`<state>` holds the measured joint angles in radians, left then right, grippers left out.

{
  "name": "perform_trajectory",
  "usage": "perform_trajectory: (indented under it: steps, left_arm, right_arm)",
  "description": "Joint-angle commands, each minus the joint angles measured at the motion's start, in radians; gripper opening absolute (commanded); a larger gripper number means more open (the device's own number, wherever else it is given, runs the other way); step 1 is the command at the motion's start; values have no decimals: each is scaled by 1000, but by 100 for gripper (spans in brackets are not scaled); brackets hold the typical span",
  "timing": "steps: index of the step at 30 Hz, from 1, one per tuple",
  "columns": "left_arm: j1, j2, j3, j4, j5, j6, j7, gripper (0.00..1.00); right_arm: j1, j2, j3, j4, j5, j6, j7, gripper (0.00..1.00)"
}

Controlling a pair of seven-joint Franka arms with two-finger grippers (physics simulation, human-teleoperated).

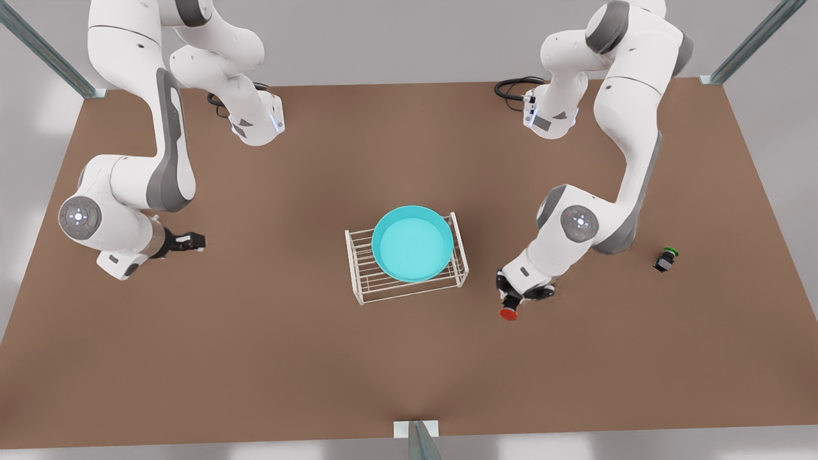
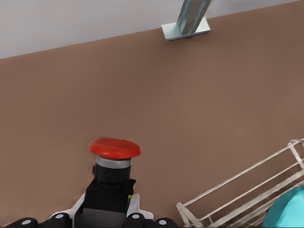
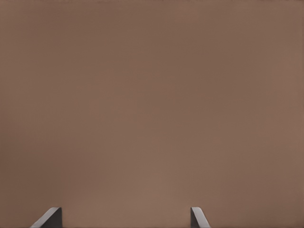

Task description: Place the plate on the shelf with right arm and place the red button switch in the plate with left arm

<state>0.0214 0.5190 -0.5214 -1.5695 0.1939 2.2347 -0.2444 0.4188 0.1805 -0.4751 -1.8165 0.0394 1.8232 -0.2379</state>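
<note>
The turquoise plate [image 1: 413, 244] lies on top of the white wire shelf [image 1: 363, 282] at the table's middle. To the front view's right of the shelf, my left gripper [image 1: 516, 295] is shut on the black body of the red button switch [image 1: 509, 312], low over the table. In the left wrist view the switch [image 2: 114, 148] sticks out from the gripper [image 2: 107, 217] with its red cap outward, and the shelf [image 2: 237, 190] and plate rim [image 2: 290, 211] lie close beside it. My right gripper [image 1: 192, 241] waits at the front view's left, open [image 3: 126, 216] over bare table.
A switch with a green cap [image 1: 666, 258] lies on the table at the front view's far right. Metal frame posts [image 1: 418, 437] stand at the table's edges and corners. Open brown tabletop surrounds the shelf.
</note>
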Motion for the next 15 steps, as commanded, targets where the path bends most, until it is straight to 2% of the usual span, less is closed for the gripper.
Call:
perform_trajectory:
  steps: [1,5,10,15]
  left_arm:
    - [-11,-1,-74,28,-36,-191,-749,22]
    - [-70,4,-152,72,-44,-179,-987,22]
    - [-176,-1,-163,62,-31,-161,-1105,22]
    - [-196,7,-163,2,50,-175,-1098,23]
  right_arm:
    - [2,0,0,0,-13,57,81,100]
    - [2,2,0,2,-15,57,81,100]
    - [2,4,0,5,-15,57,81,100]
    - [2,7,0,5,-16,57,81,100]
